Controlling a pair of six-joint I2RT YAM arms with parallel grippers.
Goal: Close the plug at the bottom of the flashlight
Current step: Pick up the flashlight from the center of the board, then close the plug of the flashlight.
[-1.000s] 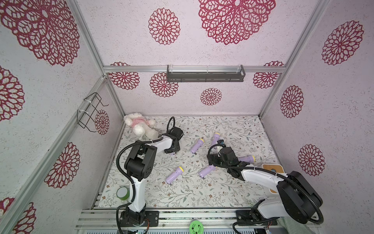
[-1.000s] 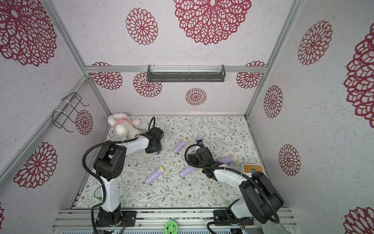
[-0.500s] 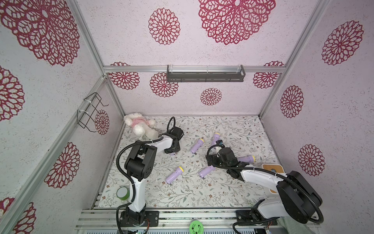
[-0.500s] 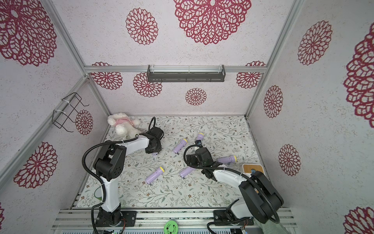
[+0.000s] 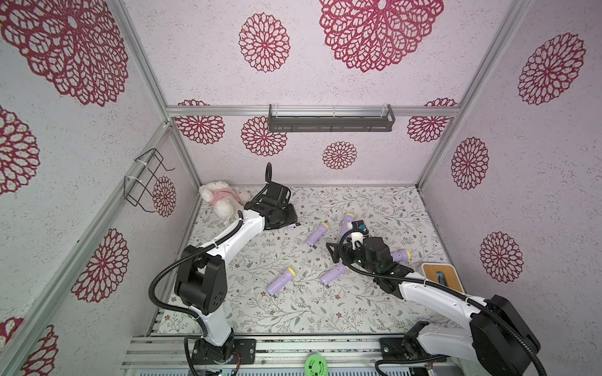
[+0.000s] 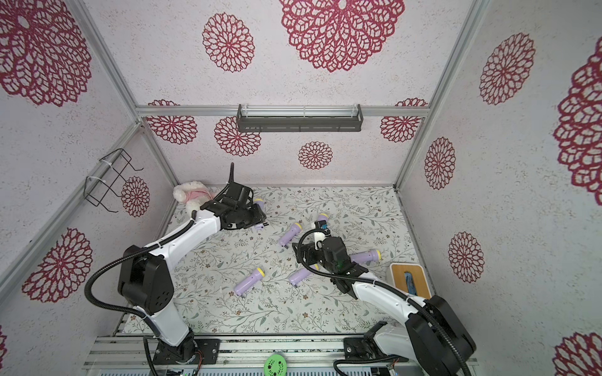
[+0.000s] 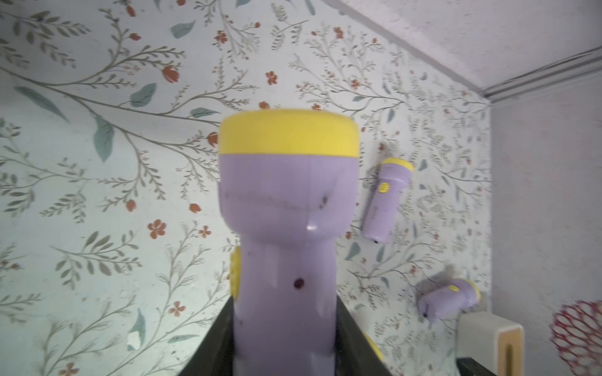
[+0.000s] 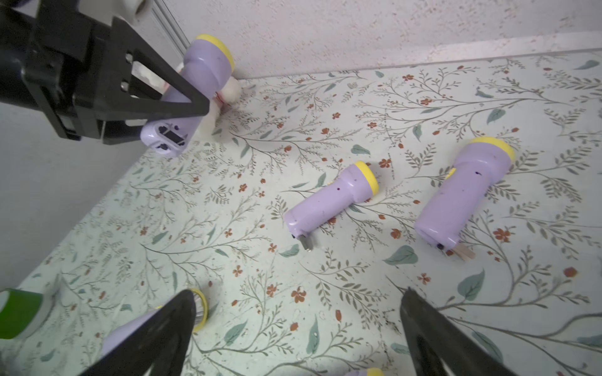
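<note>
"Lilac plastic flashlight with the yellow head (image 8: 202, 71), where was it?"

"Off the floral-papered bench (image 8: 407, 107), clamped round its body by the left pincer (image 8: 192, 101) near the back left corner, just in front of a white plush toy (image 5: 223, 208)."

"Which way did it point?"

"Its long axis ran roughly back to front: head toward the back wall, butt toward the bench's middle, turned partly to the right arm. The dark plug (image 8: 172, 138) sat in that butt face. It looked unfolded, though I could not be sure."

"And the right pincer (image 8: 298, 293)?"

"Spread wide and empty over the bench, well apart from the butt, which lay ahead of it toward that corner. Another lilac flashlight (image 8: 329, 201) lay flat nearby. I judged the right arm the free one to press the plug."
</note>
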